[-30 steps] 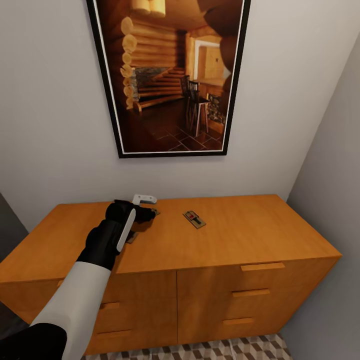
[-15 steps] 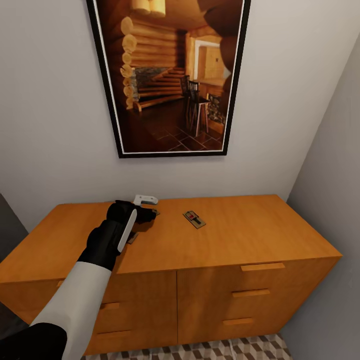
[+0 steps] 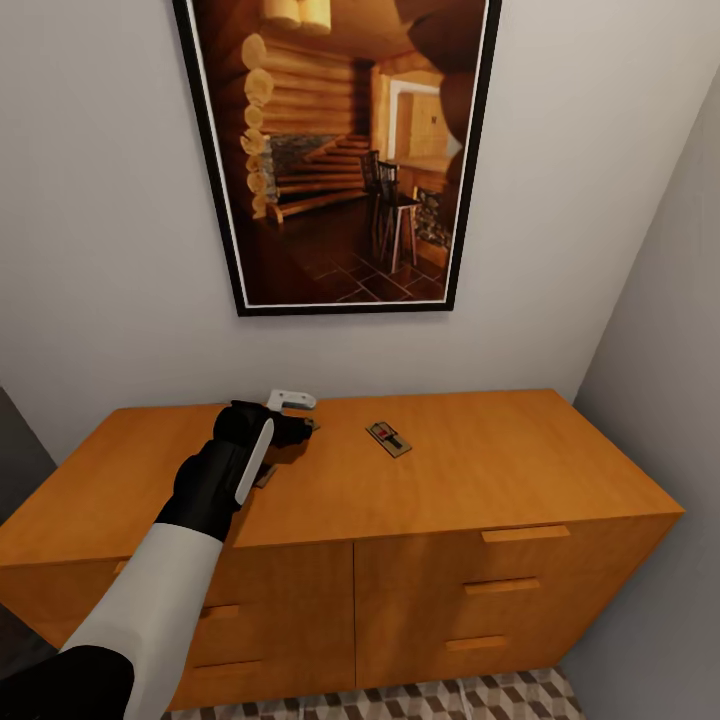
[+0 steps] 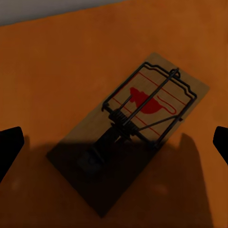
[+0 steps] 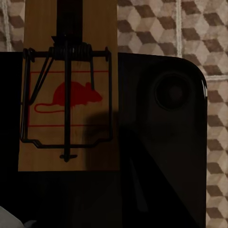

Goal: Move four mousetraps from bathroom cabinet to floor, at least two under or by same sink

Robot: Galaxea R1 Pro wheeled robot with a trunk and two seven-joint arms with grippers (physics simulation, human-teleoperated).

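1. Nearest, at the foot of the head view, a strip of cube-patterned brown, beige and white bathroom floor tiles (image 3: 480, 697) shows below the cabinet front; no trap lies on the part in view.
2. In the right wrist view a small flat wooden mousetrap with a red mouse print and dark wire spring (image 5: 69, 95) sits close before the camera, above a dark body and the same patterned tiles. It looks carried by the right gripper, but the fingers do not show, so I cannot tell whether that pincer is clamped or apart.
3. The low, wide orange-brown wooden cabinet with bar-handled drawers (image 3: 560, 470) carries the rest: one mousetrap (image 3: 388, 438) lies free on the top, toward the back edge near the middle.
4. The black left gripper (image 3: 292, 425) hangs over the back edge, left of centre. In its wrist view its two dark fingertips (image 4: 9, 145) stand wide apart, either side of another wooden trap (image 4: 130, 128) lying flat between them, untouched.
5. Judgement: the task is at an early stage. No trap is seen placed, the left grasp is not yet closed, and the sink is still to be reached.
6. Farthest, a black-framed picture of a log-cabin interior (image 3: 340, 150) hangs on the pale wall.
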